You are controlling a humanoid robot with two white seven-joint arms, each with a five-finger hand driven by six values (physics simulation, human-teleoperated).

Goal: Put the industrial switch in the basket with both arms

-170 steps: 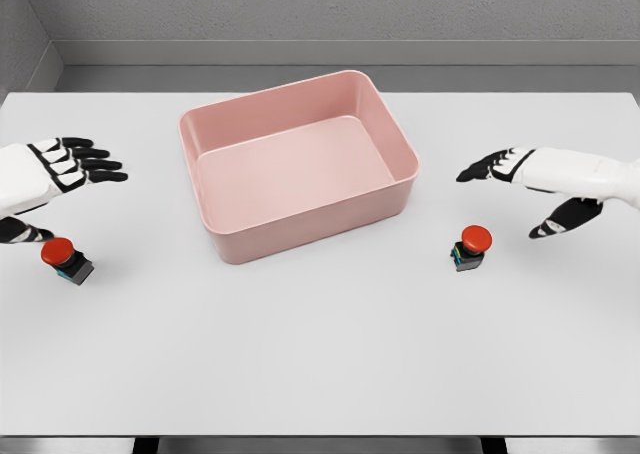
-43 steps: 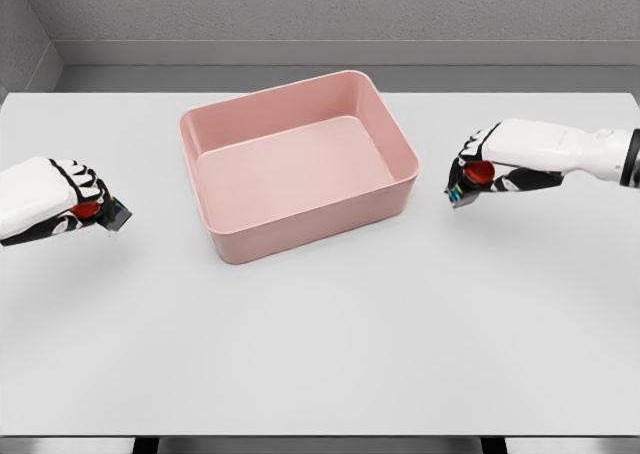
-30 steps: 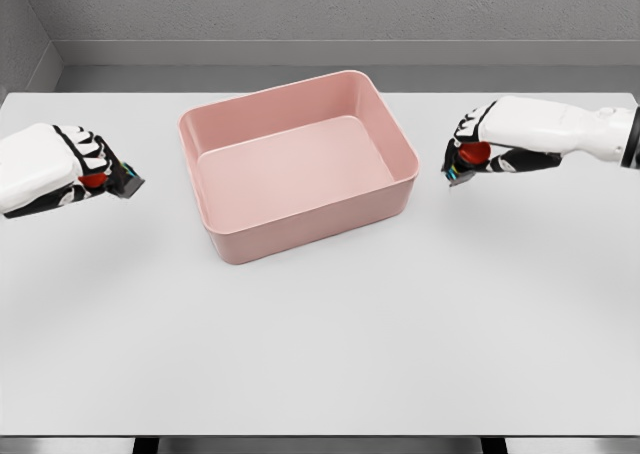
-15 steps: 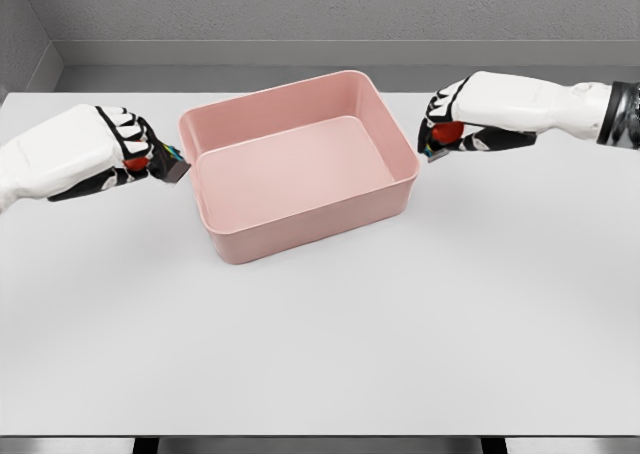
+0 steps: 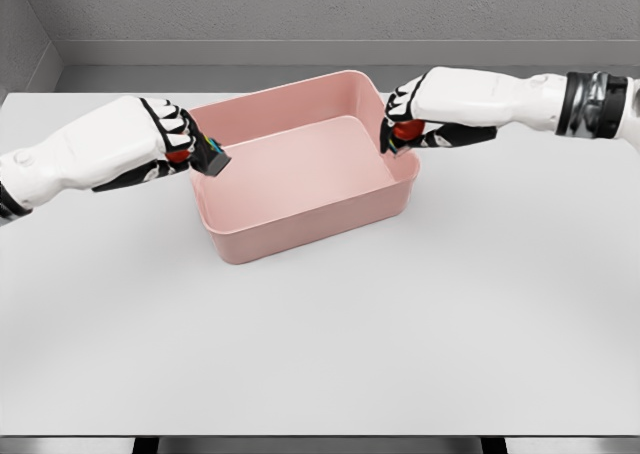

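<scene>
Head view: left hand (image 5: 165,146) clamped on one industrial switch (image 5: 205,156) at the pink basket's (image 5: 300,236) left rim, right hand (image 5: 425,114) clamped on a second switch (image 5: 402,132) over its right rim. Both lifted off the table (image 5: 400,334), neither released into the basket yet; lowering and letting go remain.

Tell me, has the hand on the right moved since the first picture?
Yes. The right hand, shut on a red-button switch, has travelled left toward the pink basket and now hangs over its right rim; earlier it was open, well to the basket's right.
</scene>
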